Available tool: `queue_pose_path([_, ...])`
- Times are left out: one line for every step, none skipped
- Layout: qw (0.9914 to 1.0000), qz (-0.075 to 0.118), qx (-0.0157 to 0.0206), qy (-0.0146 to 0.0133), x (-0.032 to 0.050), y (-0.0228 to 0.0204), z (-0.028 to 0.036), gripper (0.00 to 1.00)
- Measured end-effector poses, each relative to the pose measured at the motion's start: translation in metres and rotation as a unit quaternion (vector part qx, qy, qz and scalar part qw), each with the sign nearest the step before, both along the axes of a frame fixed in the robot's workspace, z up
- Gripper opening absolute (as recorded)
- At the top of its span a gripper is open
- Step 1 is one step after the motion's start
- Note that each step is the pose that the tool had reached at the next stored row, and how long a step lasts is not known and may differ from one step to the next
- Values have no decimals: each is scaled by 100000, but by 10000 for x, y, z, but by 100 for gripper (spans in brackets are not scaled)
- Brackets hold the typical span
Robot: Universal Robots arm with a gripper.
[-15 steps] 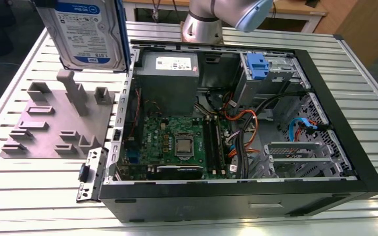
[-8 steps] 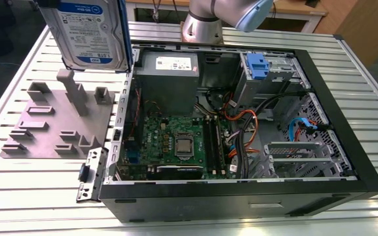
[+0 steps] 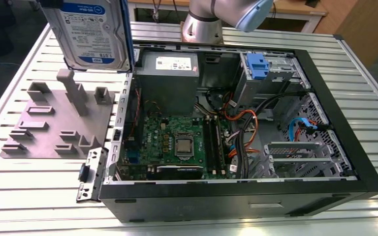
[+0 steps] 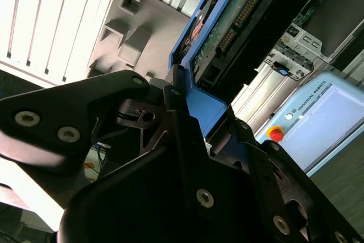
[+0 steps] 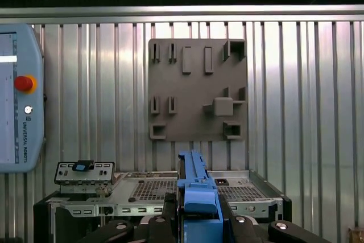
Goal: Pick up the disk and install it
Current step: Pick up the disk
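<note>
The disk (image 3: 90, 34) hangs upright with its label facing out and its long axis vertical, above the grey fixture plate (image 3: 47, 130) that lies to the exterior view's left of the open computer case (image 3: 208, 199). The gripper (image 4: 206, 112) is clamped on its blue carrier frame (image 5: 197, 189), jaws narrowed to the frame's thickness. The disk extends straight out from them.

The fixture plate (image 3: 47, 135) lies on the table (image 3: 38, 187), to the exterior view's left of the case (image 3: 241, 194), under the disk (image 3: 90, 34).
</note>
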State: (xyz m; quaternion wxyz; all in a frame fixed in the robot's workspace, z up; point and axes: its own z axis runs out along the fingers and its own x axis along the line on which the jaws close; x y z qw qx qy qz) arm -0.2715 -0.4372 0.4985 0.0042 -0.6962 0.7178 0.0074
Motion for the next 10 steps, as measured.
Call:
queue_pose_path([100000,2,4,1,9,0,0,37])
queue_pose_path([100000,1,6,-2,18,0,-1,37])
queue_pose_path([100000,-2,3,0,28,0,0,37])
queue_pose_path([100000,-2,2,2,40,0,0,37])
queue_pose_path([100000,-1,0,1,51,0,0,37])
queue_pose_path([100000,1,1,2,64,0,0,37])
queue_pose_path([100000,0,2,1,77,0,0,37])
queue_pose_path([100000,-1,2,-2,91,0,0,37])
queue_pose_path([100000,2,4,-2,103,0,0,37])
queue_pose_path([100000,-2,3,0,116,0,0,37])
